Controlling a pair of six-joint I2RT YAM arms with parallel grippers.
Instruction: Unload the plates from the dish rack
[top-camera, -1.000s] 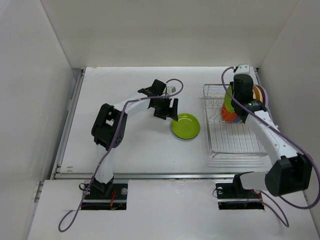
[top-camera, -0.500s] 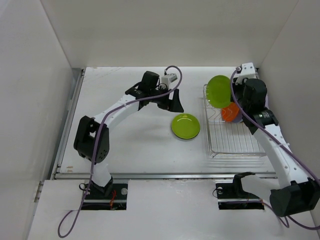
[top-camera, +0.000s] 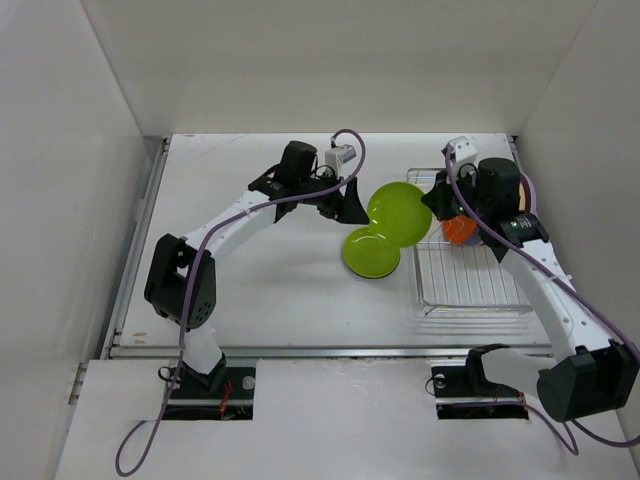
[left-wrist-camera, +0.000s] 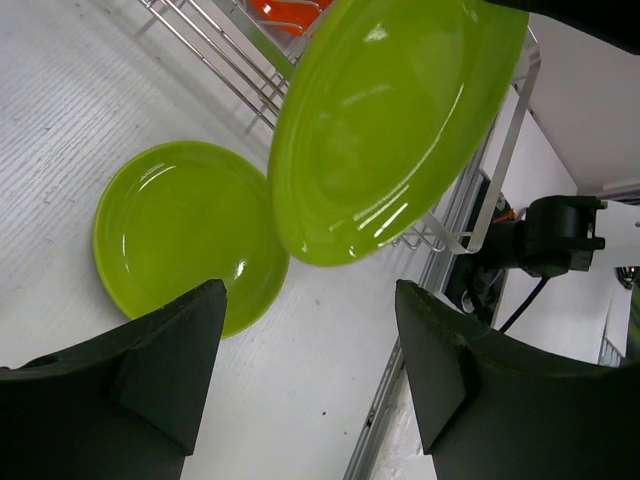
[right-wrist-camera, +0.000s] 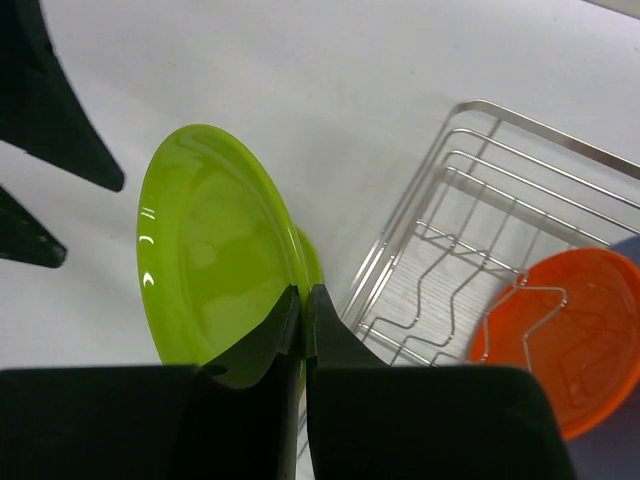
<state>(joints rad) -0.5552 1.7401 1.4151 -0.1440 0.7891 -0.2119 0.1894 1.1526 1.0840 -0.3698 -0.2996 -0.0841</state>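
**Large lime plate clear of the rack, held out toward the waiting left arm**

The right pincer (right-wrist-camera: 303, 300) is clamped on the rim of the large lime plate (right-wrist-camera: 215, 260), one finger on each face. The plate stands on edge, tilted, with its hollow face toward the left arm. In the overhead view it hangs in the air at 9 o'clock of the right pincer (top-camera: 432, 205), past the left rim of the dish rack (top-camera: 470, 285).

The left pincer (left-wrist-camera: 308, 295) stands with its jaws apart and nothing between them. It points at the large lime plate (left-wrist-camera: 390, 120) from 9 o'clock, near it but not touching.

Below the held plate, at about 7 o'clock in the overhead view, the small lime plate (top-camera: 368, 255) lies flat on the table (top-camera: 260, 290), just beside the rack. An orange plate (right-wrist-camera: 560, 340) still stands upright among the wires at the far end of the rack, at 3 o'clock of the right pincer.

The step in hand looks like carrying this plate out of the rack, either to hand it across or to set it down. A hand-over would need the left jaws to slide over the free rim at 9 o'clock and close before the right pincer lets go. A direct set-down would need the plate tipped flat and lowered onto the small lime plate or the bare table beside it. The glossy plastic may slip if the grip is shallow.
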